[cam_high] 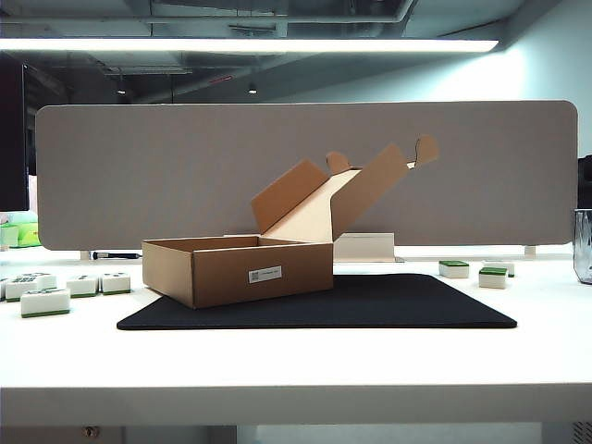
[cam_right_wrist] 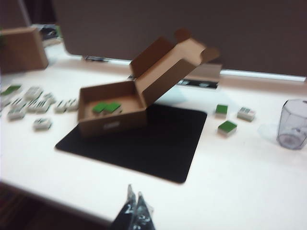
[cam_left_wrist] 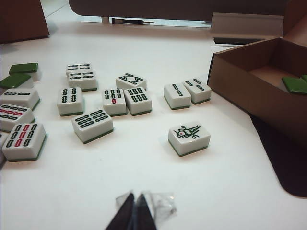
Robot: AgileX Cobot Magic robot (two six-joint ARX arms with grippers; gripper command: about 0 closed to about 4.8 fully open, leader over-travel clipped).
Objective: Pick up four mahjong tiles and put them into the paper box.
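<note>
Mahjong tiles [cam_right_wrist: 106, 107] — two green backs visible in the paper box [cam_right_wrist: 111, 122], which sits on the black mat [cam_right_wrist: 144, 143]; more lie right of it on the surface [cam_right_wrist: 240, 182]. Left hand [cam_left_wrist: 135, 207] and right hand [cam_right_wrist: 135, 210] both closed, empty, clear of everything. Risk: a closed hand descending just shoves a tile instead of grasping it.

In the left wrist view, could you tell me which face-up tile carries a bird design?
The lone tile nearest the paper box; the others show bars.
</note>
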